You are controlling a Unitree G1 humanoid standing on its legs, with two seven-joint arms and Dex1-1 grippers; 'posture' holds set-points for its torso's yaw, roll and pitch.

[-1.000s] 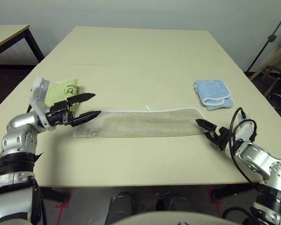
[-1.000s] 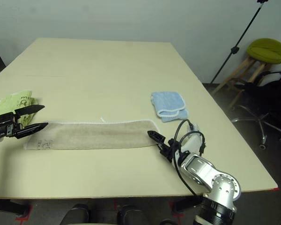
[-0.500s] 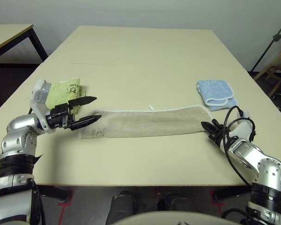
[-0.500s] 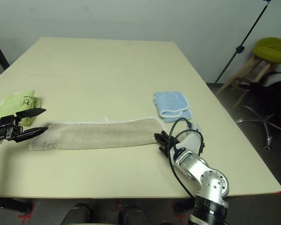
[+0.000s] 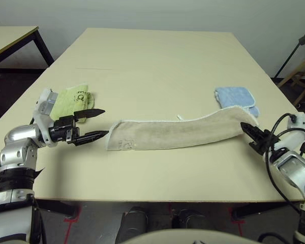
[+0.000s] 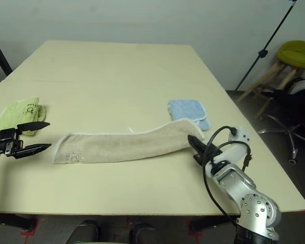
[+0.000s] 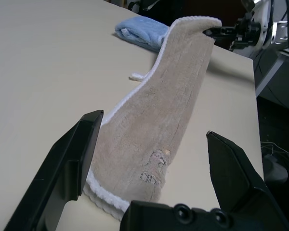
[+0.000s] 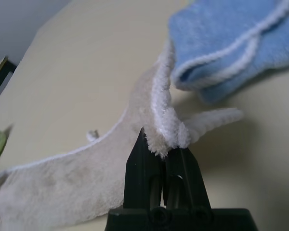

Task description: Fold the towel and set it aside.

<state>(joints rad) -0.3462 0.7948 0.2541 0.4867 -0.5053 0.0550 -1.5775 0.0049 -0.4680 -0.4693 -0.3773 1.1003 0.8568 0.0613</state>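
Right gripper (image 5: pixel 248 129): clamped tight on the end of the towel, lifting that end clear of the tabletop; in the right wrist view the white edging bunches between the closed fingers.
Left gripper (image 5: pixel 98 123): spread wide, holding nothing, poised just off the towel's other end, near the embroidered logo.
Tabletop (image 5: pixel 157 66): pale, broad surface carrying all three cloths.
Towel (image 5: pixel 178 133): long tan strip lying across the near part of the tabletop, mostly flat, rising at the end that the right gripper holds; logo end lies flat just beside the left gripper.
Blue cloth (image 5: pixel 235 97): small, folded, just behind the raised end of the towel.
Green cloth (image 5: pixel 73 97): small, folded, just behind the left gripper.
Step in hand: probably the start of the end-to-end fold, one end gripped and lifted.
Next move calls for: carrying the raised end across toward the logo end, high enough that the strip doubles over cleanly, and laying the edges together; the left gripper may need to pin its end so the towel does not slide.
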